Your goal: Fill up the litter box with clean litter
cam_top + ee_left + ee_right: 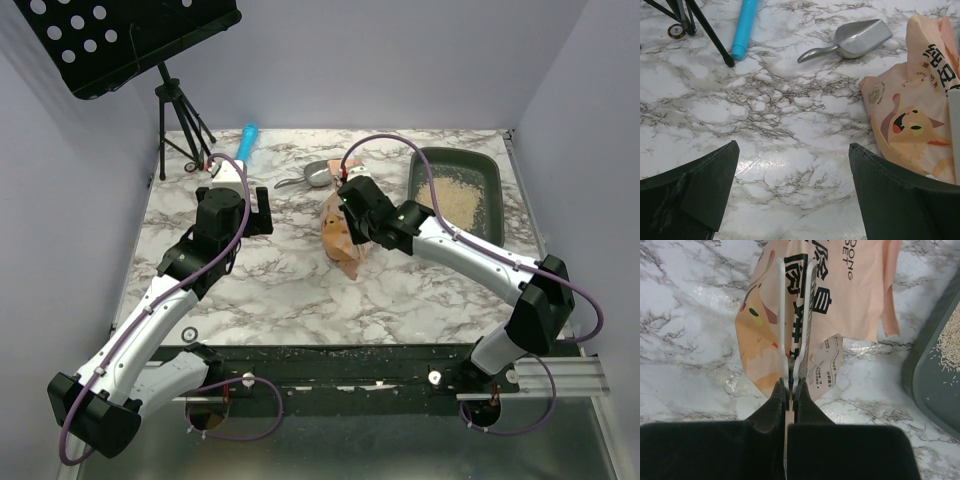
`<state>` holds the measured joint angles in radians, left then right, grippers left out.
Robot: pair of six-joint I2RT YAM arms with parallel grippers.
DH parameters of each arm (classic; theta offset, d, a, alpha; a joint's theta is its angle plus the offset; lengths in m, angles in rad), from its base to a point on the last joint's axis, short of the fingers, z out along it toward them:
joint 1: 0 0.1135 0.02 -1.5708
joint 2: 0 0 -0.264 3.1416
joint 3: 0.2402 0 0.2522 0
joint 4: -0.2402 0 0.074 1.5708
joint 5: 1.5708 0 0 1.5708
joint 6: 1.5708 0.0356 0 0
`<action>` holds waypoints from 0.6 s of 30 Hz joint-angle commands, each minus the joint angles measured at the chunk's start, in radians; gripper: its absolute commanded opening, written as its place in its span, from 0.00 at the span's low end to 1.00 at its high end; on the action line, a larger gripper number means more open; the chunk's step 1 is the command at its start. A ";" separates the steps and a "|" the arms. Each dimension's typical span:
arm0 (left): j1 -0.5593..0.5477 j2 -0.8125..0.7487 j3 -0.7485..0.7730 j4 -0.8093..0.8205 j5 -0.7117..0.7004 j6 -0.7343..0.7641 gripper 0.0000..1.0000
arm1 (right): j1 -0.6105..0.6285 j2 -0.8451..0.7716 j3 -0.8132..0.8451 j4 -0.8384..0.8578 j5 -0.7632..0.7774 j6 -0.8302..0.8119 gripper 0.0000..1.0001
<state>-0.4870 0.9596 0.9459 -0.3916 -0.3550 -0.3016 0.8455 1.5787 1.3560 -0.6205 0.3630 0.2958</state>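
The dark grey-green litter box (497,205) lies at the table's back right with a pale beige patch of clean litter (450,195) in it. Its corner (927,380) and some litter grains (951,347) show at the right edge of the right wrist view. An orange-pink printed bag (343,240) stands in the middle of the table. My right gripper (794,340) is shut on a metal tool over this bag (855,290), its jaws pressed together. To the left of the bag (910,115), my left gripper (792,145) hangs open over bare marble and holds nothing.
A silver metal scoop (855,40) lies behind the bag. A blue tube (744,27) and a black tripod's feet (180,140) sit at the back left. A few white marks show on the dark strip (330,352) at the near edge.
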 commanded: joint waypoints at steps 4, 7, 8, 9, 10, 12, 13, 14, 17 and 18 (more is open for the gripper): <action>-0.005 0.004 0.022 0.000 0.002 -0.010 0.99 | 0.020 -0.071 0.002 0.001 0.126 -0.015 0.01; -0.005 0.007 0.024 0.000 0.005 -0.010 0.99 | 0.020 -0.146 -0.021 -0.010 0.071 -0.052 0.01; -0.005 0.007 0.021 0.000 0.004 -0.008 0.99 | 0.020 -0.170 -0.023 -0.036 0.062 -0.052 0.01; -0.005 0.007 0.024 -0.003 0.005 -0.008 0.99 | 0.020 -0.190 -0.029 -0.069 0.054 -0.050 0.01; -0.005 0.007 0.024 -0.003 0.002 -0.007 0.99 | 0.021 -0.215 -0.037 -0.102 0.050 -0.050 0.01; -0.005 0.007 0.022 -0.001 0.004 -0.007 0.99 | 0.020 -0.264 -0.075 -0.162 0.048 -0.037 0.01; -0.005 0.007 0.021 0.002 0.004 -0.007 0.99 | 0.020 -0.293 -0.104 -0.179 0.034 -0.037 0.01; -0.005 0.011 0.021 0.003 0.004 -0.007 0.99 | 0.018 -0.318 -0.141 -0.203 0.021 -0.029 0.01; -0.005 0.018 0.024 -0.001 0.002 -0.005 0.99 | 0.018 -0.385 -0.250 -0.246 -0.036 0.017 0.01; -0.005 0.019 0.025 -0.003 0.004 -0.007 0.99 | 0.021 -0.407 -0.285 -0.248 -0.053 0.041 0.00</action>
<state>-0.4870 0.9695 0.9459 -0.3916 -0.3546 -0.3016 0.8581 1.2179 1.1980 -0.7403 0.3962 0.2756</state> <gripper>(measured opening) 0.988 0.032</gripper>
